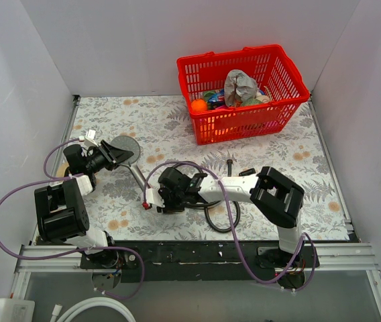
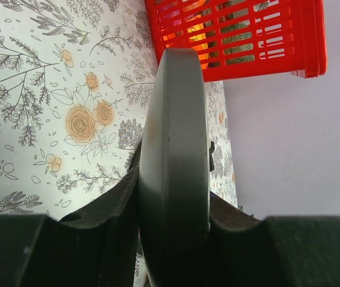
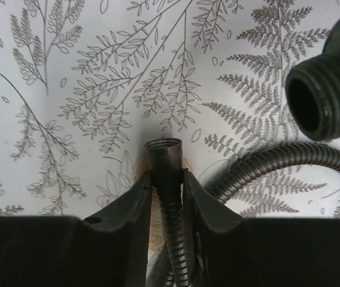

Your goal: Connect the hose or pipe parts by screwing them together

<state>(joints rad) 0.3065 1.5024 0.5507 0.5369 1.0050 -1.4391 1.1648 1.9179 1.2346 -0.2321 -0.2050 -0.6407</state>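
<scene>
A floral-patterned table (image 1: 284, 161) seen from above, with two robot arms at its near edge. On the left side of the table, the left gripper (image 1: 112, 154) is clamped tight on the round disc of the grey shower head (image 1: 127, 146). The left wrist view shows the disc edge-on (image 2: 173, 119), squeezed between both fingers of that gripper (image 2: 173, 191). The straight handle runs from the disc toward the near centre of the table. There the right gripper (image 1: 152, 198) is nearly closed, with both fingers pressed against the black hose (image 1: 225, 225) just behind its open end fitting. In the right wrist view that fitting (image 3: 164, 152) pokes out past the fingers (image 3: 167, 179), and the handle's threaded end (image 3: 322, 98) sits nearby but apart from it, not joined. The rest of the hose loops on the table under the right arm. A red basket (image 1: 244, 124) holding assorted items stands at the far right.
</scene>
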